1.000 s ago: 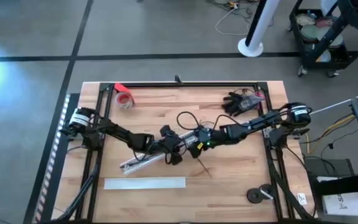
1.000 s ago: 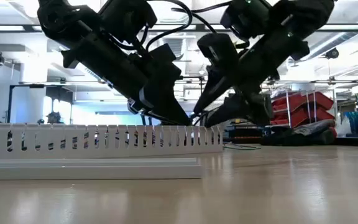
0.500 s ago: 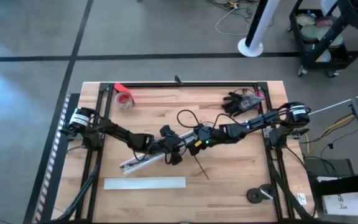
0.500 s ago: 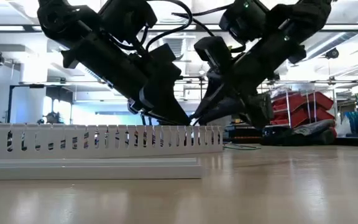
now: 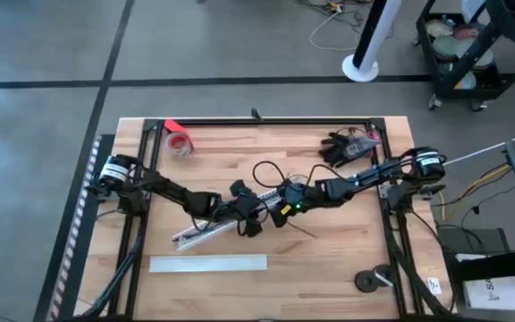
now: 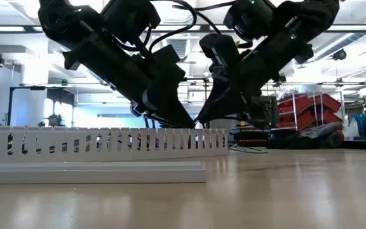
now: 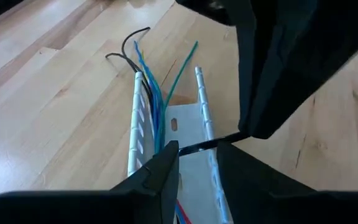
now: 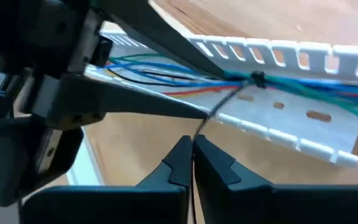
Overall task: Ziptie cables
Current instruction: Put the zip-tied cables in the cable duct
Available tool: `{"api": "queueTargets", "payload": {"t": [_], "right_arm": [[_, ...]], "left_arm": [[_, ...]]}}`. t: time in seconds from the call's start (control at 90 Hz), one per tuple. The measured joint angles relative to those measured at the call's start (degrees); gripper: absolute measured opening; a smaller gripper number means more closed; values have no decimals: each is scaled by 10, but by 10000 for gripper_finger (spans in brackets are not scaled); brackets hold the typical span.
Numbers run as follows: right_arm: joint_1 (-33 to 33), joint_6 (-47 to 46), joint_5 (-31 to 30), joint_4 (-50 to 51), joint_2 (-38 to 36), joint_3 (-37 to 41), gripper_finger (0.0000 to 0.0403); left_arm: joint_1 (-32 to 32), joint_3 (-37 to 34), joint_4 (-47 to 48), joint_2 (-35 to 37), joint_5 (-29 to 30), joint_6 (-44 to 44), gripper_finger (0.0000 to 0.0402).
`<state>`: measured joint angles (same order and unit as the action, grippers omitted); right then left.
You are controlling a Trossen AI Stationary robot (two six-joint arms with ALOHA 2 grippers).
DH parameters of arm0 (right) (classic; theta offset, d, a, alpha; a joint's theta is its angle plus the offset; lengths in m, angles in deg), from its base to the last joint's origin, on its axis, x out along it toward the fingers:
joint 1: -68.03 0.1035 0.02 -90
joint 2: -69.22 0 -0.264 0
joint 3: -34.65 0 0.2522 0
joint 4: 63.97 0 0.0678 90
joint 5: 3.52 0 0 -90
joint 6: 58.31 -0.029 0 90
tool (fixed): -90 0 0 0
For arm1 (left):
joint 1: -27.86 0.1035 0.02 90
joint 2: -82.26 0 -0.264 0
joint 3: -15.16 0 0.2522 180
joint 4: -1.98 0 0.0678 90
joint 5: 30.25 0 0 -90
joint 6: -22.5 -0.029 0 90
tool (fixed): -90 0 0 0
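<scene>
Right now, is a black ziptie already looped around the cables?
Yes, the right wrist view shows a black ziptie cinched around the cables in the white duct.

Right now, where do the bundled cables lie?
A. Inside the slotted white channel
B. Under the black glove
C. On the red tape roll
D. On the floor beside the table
A: in the right wrist view the cables run along inside the slotted white channel, cinched by a black zip tie whose tail the right claw pinches.

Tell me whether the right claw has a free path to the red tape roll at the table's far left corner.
Probably not: the right claw sits mid-table, shut on the zip tie tail, and the left arm crosses between it and the tape roll.
</scene>
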<state>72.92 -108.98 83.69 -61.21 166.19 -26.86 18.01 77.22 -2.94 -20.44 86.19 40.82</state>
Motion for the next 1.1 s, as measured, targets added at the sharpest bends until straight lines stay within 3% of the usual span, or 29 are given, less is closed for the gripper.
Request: {"api": "queueTargets", "payload": {"t": [0.289,1.1], "right_arm": [[36,62,-108,151,0,-76,0],[56,102,-133,169,63,-119,0]], "left_arm": [[0,0,0,0,0,0,98],[0,0,5,1,2,-4,98]]}}
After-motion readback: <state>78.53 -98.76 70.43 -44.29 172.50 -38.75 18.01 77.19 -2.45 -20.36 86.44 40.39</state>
